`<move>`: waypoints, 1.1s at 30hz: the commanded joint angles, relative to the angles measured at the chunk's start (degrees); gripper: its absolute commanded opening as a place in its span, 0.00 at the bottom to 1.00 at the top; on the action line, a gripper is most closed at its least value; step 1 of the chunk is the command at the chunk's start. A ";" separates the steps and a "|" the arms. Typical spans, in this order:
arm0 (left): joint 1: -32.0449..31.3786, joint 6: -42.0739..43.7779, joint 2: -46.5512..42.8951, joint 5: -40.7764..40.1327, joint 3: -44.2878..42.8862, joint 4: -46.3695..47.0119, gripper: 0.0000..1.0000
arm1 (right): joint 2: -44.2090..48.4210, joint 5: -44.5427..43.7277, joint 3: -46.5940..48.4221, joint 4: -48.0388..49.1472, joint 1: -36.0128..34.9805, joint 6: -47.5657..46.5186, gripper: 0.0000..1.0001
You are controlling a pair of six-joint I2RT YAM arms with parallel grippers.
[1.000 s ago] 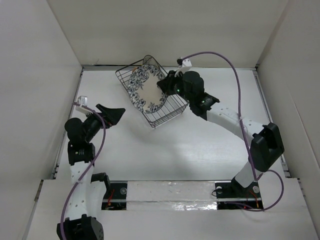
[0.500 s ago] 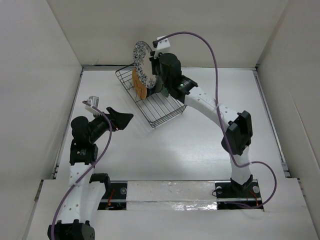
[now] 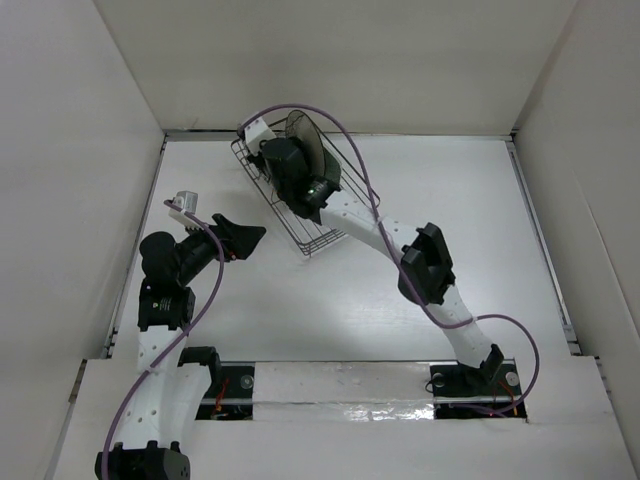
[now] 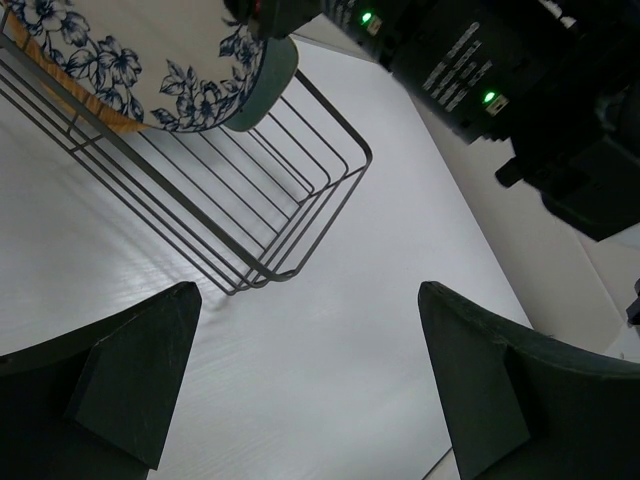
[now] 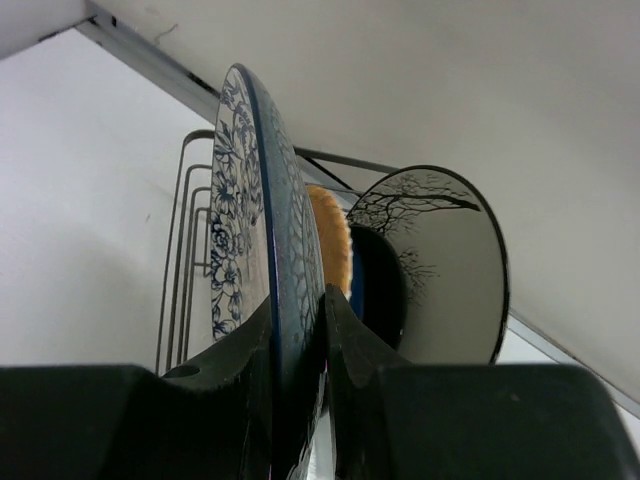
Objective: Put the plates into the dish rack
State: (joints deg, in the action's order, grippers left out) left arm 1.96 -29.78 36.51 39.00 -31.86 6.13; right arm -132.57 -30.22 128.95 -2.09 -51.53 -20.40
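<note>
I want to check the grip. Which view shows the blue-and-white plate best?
The right wrist view: the blue-and-white plate stands edge-on, clamped between the right fingers. The left wrist view shows only part of its flowered face; from the top, the right arm hides it.

White table (image 3: pixel 300 310), pale walls (image 3: pixel 70 150) (all around), glossy front strip (image 3: pixel 340 382)

left arm (image 3: pixel 165 270) and right arm (image 3: pixel 425 265): white link shells, black joint housings. a purple cable (image 3: pixel 537 352) trails each. green lights (image 4: pixel 489 97) and white lettering (image 4: pixel 455 75) mark one housing; jaws are dark wedges.
</note>
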 commanded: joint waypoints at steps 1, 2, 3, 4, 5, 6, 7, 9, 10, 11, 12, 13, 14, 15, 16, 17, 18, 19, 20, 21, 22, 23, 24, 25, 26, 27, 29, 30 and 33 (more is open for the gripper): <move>-0.11 0.95 -0.48 1.69 -2.07 2.13 0.88 | -0.57 -5.98 5.26 11.58 -1.55 -8.15 0.00; -0.11 0.95 -0.56 1.69 -2.07 2.22 0.88 | -1.19 -6.60 5.96 11.67 -2.08 -8.86 0.00; -0.11 0.86 -0.48 1.69 -2.07 2.13 0.88 | -1.81 -7.30 6.23 12.10 -2.09 -10.00 0.00; -0.11 0.86 -0.48 1.60 -2.07 2.13 0.88 | -2.33 -8.53 6.40 12.28 -2.09 -10.44 0.00; -0.11 0.86 -0.48 1.60 -2.07 2.04 0.88 | -3.21 -8.98 6.58 12.46 -2.61 -10.88 0.00; -0.11 0.86 -0.56 1.51 -2.07 2.04 0.88 | -3.48 -9.77 6.67 13.42 -2.61 -11.15 0.00; -0.11 0.86 -0.56 1.60 -2.07 2.04 0.88 | -3.74 -12.56 6.50 14.30 -2.61 -11.58 0.00; -0.11 0.95 -0.48 1.43 -2.07 1.96 0.88 | -2.96 -15.47 3.79 19.71 -3.14 -12.99 0.00; -0.11 0.86 -0.39 1.51 -2.07 1.96 0.88 | -2.35 -17.31 2.81 21.32 -3.14 -12.99 0.00; -0.11 0.95 -0.39 1.43 -2.07 1.96 0.88 | -1.73 -18.03 2.19 22.29 -3.14 -12.65 0.00; -0.11 0.95 -0.39 1.34 -2.07 1.96 0.88 | -0.85 -18.64 2.01 23.26 -3.66 -11.95 0.00; -0.11 0.95 -0.39 1.34 -2.07 1.96 0.88 | -0.41 -19.69 1.84 23.70 -3.67 -11.59 0.00; -0.11 0.86 -0.39 1.34 -2.07 1.96 0.88 | 0.12 -19.97 1.49 24.23 -3.67 -11.33 0.00; -0.11 0.95 -0.39 1.34 -2.07 1.87 0.88 | 1.08 -20.32 1.14 25.63 -3.67 -11.15 0.00; -0.11 0.95 -0.48 1.16 -2.07 1.87 0.88 | 1.52 -20.84 0.70 26.08 -3.67 -11.06 0.00; -0.11 0.95 -0.48 1.08 -2.07 1.78 0.88 | 2.05 -20.93 0.52 26.52 -3.67 -10.63 0.00; -0.11 1.04 -0.48 1.07 -2.07 1.78 0.88 | 2.58 -20.85 0.17 26.61 -3.67 -10.36 0.00; -0.11 0.95 -0.48 1.07 -2.16 1.87 0.88 | 3.02 -20.50 0.17 26.52 -3.67 -10.01 0.00; -0.11 1.04 -0.48 1.07 -2.16 1.87 0.88 | 2.94 -20.32 0.60 26.17 -3.67 -9.83 0.00; -0.11 0.95 -0.48 1.16 -2.16 1.87 0.88 | 2.67 -20.32 0.95 25.30 -3.67 -9.48 0.00; -0.11 1.04 -0.48 1.08 -2.07 1.78 0.88 | 1.89 -20.23 1.39 24.68 -3.06 -9.13 0.00; -0.11 1.04 -0.48 1.07 -2.07 1.78 0.88 | 1.53 -20.06 1.83 23.89 -3.05 -8.78 0.00; -0.11 0.95 -0.56 1.16 -2.07 1.78 0.88 | 1.27 -20.14 2.01 23.28 -3.05 -8.25 0.00; -0.11 0.95 -0.56 0.99 -2.07 1.69 0.88 | 1.09 -20.67 1.75 23.44 -3.05 -8.25 0.00; -0.11 1.04 -0.56 0.99 -2.07 1.69 0.88 | 1.09 -20.85 1.49 23.53 -2.53 -8.07 0.00; -0.11 1.04 -0.56 1.07 -2.07 1.69 0.88 | 1.18 -21.02 1.14 23.45 -2.53 -7.20 0.00; -0.11 0.95 -0.39 0.99 -2.16 1.69 0.88 | 1.53 -20.67 0.78 23.44 -2.00 -6.32 0.00; -0.11 0.95 -0.39 0.99 -2.16 1.69 0.88 | 1.62 -20.50 0.78 23.01 -2.00 -5.53 0.00; -0.11 0.95 -0.30 0.99 -2.24 1.78 0.88 | 0.92 -19.97 1.40 22.04 -1.47 -4.91 0.00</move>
State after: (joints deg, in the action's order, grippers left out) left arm 1.96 -29.78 36.51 39.20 -31.86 6.11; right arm -137.27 -47.11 128.40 13.89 -55.05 -25.02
